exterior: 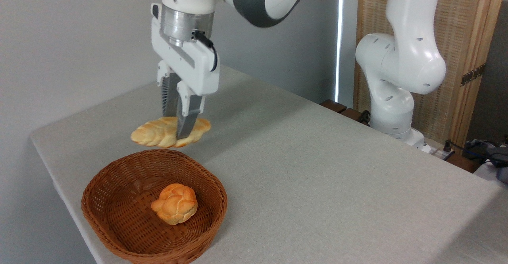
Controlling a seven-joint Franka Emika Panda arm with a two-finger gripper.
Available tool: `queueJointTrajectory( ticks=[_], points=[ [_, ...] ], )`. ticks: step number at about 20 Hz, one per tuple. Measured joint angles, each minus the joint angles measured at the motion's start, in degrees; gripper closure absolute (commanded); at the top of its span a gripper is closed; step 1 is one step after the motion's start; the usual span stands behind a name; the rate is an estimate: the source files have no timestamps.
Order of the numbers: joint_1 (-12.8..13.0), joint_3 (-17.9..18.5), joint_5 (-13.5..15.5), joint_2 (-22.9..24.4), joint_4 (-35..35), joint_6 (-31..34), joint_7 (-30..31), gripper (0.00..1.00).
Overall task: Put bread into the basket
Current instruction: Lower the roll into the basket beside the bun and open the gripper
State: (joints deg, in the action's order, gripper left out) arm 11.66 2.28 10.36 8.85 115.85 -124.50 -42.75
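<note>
Your gripper [179, 131] is clamped across the middle of the bread [158, 133], so the braided loaf hangs level, clear of the table [317, 168]. It hovers just beyond the far rim of the basket [119, 224], which sits at the table's near left corner. A round bun [175, 203] fills the basket's centre, so you should probably aim for the free weave beside it.

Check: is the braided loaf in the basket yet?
Out. The braided loaf hangs clamped in the gripper, above the basket rim.
</note>
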Motion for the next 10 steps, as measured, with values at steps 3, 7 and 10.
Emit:
queueJointTrajectory(
  ticks=[3,7,10],
  points=[
    [-0.02,0.01,1.20,-1.65,-0.04,-5.69,0.03,0.32],
    [-0.03,0.01,1.98,-3.82,-0.06,-10.18,0.11,0.00],
    [-0.03,0.01,2.90,-5.52,-0.08,-10.67,0.36,0.00]
  ],
)
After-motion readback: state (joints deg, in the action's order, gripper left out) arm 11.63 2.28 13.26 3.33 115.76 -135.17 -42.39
